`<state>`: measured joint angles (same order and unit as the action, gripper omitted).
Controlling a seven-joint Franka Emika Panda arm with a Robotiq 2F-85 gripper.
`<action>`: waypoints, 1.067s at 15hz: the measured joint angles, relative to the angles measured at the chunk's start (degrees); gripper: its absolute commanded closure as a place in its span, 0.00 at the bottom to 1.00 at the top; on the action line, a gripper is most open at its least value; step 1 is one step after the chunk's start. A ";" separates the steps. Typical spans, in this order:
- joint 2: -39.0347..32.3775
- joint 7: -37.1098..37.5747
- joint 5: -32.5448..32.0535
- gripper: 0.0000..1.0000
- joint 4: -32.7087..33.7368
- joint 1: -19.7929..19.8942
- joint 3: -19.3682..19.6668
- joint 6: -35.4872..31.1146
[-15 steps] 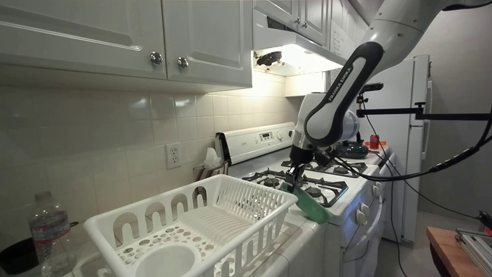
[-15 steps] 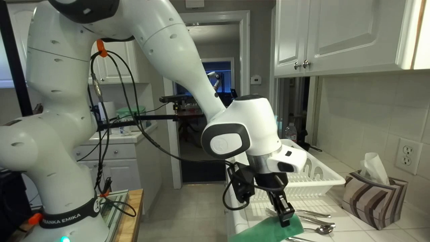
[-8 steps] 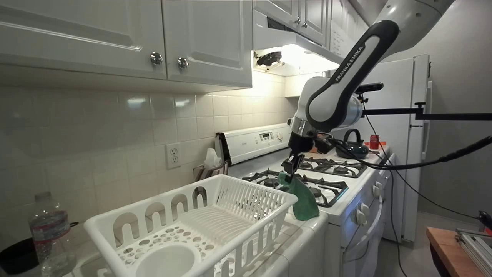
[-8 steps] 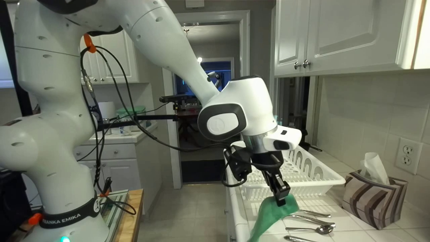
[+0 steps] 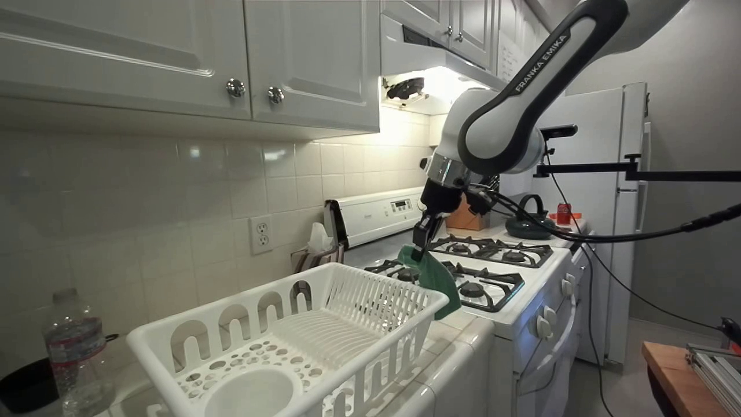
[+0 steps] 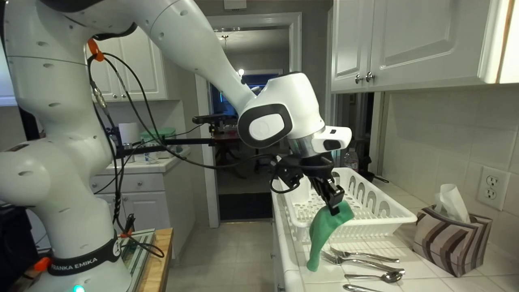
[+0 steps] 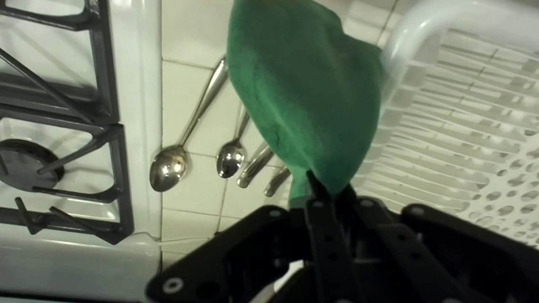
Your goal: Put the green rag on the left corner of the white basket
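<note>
The green rag [image 6: 324, 229] hangs pinched in the gripper [image 7: 331, 187], beside the white basket [image 6: 389, 220]

And there it is, the green rag, dangling below the gripper, caught close to its upper edge. A short flap pokes out to one side of the grip; the long tail droops down. The gripper sits tilted above, its fingers [image 7: 330, 248] pressed together on a fold of cloth, and in the wrist view most of the fabric spreads out past them.

Outward now: the rag hangs by the basket's end facing the stove [image 5: 376, 213]. Whether cloth and rim touch, I can't tell. Underneath, the tiled counter [image 6: 425, 282] carries forks [image 6: 381, 257] and spoons [image 7: 168, 168], lying flat. A striped tissue box [image 6: 448, 239] stands near the basket, tissue sticking up. And well beyond the burners, a dark kettle [image 5: 529, 226], with a red can [image 5: 564, 213] near it!
</note>
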<state>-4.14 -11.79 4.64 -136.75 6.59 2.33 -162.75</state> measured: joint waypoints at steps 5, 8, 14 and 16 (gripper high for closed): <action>0.98 -2.66 1.57 0.98 1.77 -2.20 -2.73 0.01; 0.96 -4.93 2.22 0.92 3.46 -3.03 -4.66 0.21; 0.93 -5.69 2.22 0.92 4.17 -3.30 -5.25 0.29; 0.92 -5.73 2.22 0.92 4.17 -3.30 -5.25 0.29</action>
<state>-3.22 -17.52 6.87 -132.58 3.29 -2.92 -162.46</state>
